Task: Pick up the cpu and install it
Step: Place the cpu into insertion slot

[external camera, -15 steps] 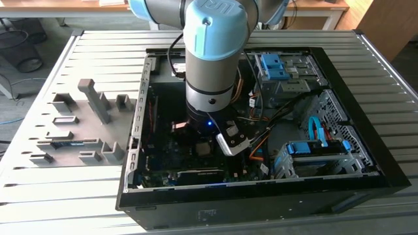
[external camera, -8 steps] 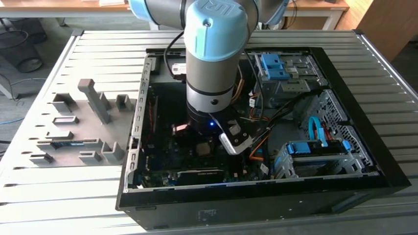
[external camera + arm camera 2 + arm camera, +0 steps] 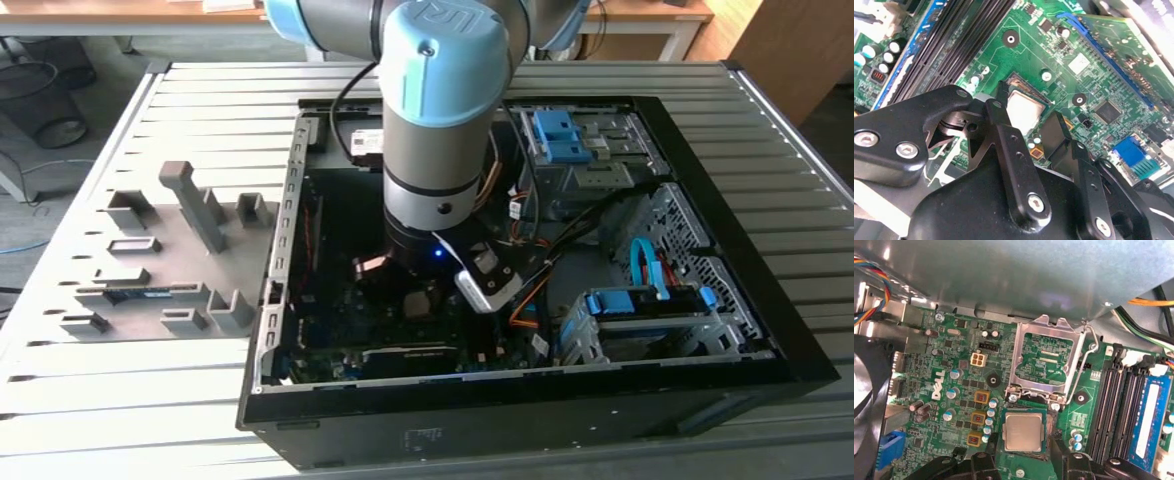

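Tabletop (image 3: 187, 100): grey metal, ribbed in long parallel slats, with a raised rim along its edges.
Computer case (image 3: 467, 435): black, lying on its side straight on the slats, open face up; it takes up the middle and the exterior view's right of the tabletop.
Fixture plate (image 3: 80, 250): flat grey plate resting on the slats just beside the case, on the exterior view's left.
Blocks (image 3: 200, 205): grey, several shapes, standing upright on the plate, one taller than the rest.
Bare slats: near the front edge and behind the case.
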Tool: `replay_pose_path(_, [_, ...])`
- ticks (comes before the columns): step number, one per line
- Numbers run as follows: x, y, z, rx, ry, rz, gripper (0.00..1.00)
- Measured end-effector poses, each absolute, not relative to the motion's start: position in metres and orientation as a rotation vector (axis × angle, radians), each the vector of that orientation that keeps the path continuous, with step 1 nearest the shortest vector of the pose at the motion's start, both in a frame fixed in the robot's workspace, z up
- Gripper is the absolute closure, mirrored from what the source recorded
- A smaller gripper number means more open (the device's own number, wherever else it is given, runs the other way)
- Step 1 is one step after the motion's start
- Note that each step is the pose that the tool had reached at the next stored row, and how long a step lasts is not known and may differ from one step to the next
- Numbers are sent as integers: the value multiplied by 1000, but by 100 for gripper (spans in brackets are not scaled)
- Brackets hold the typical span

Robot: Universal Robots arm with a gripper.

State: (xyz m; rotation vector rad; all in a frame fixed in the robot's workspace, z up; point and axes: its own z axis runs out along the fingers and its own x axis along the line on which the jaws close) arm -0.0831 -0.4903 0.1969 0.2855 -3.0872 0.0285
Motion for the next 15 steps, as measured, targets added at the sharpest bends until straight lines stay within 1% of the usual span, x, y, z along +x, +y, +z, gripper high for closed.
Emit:
replay_pose_path(6, [-83,-486,196,323,-3085,10,47])
replay_pose_path(15, [-88,-485,193,324,-3085,9,47])
